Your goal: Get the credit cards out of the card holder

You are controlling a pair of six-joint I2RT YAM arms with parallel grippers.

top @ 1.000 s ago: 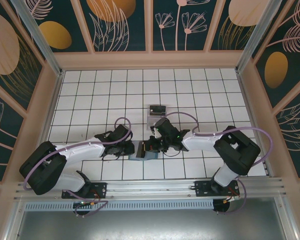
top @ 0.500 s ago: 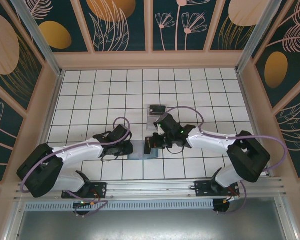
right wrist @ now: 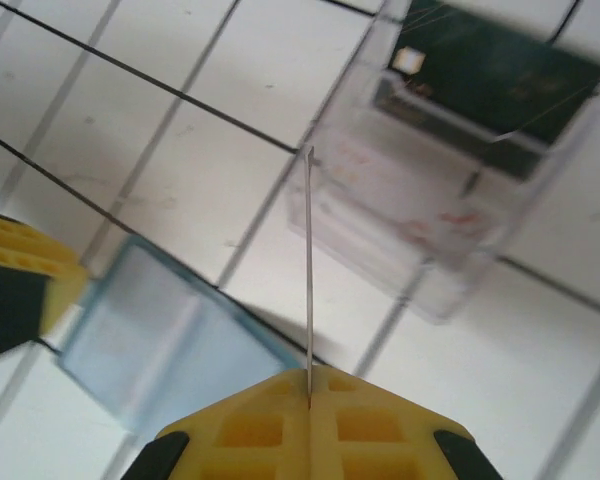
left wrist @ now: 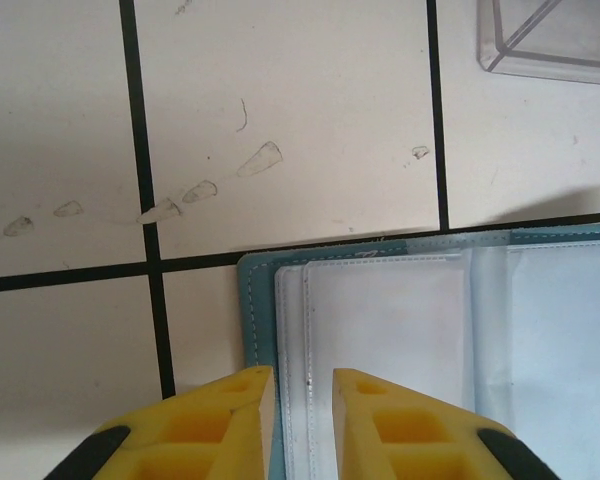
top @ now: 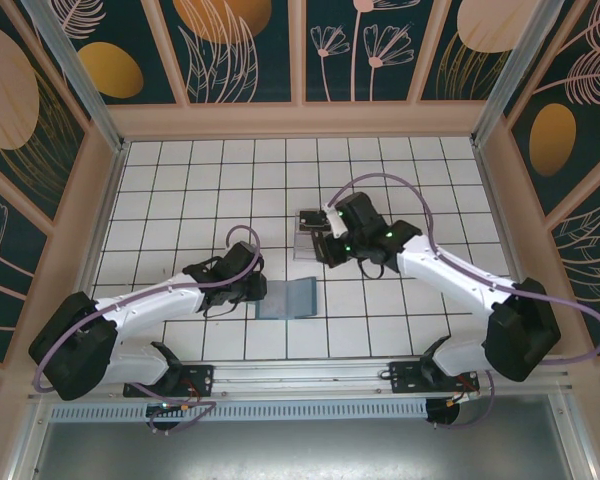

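The teal-blue card holder (top: 288, 299) lies open and flat on the tiles, its pale lining up (left wrist: 400, 350). My left gripper (top: 258, 292) sits over its left edge, the yellow fingers (left wrist: 230, 415) a little apart with the holder's stitched border between them (left wrist: 302, 400). My right gripper (top: 323, 248) hangs beside the clear tray and is shut (right wrist: 310, 372) on a thin card (right wrist: 308, 270) seen edge-on, colour not clear. A blackish card (right wrist: 500, 75) and a pale card with red marks (right wrist: 390, 200) lie in the tray. The holder (right wrist: 160, 340) is below left of the held card.
The clear plastic tray (top: 313, 232) stands one tile beyond the holder; its corner shows in the left wrist view (left wrist: 555, 40). White tiled floor with black grout spreads all around, fenced by wooden walls (top: 300, 120). The left finger tip (right wrist: 20, 280) shows by the holder.
My right gripper has lifted away from the holder and swung back toward the tray with the card in it. The left gripper has stayed at the holder's left edge.
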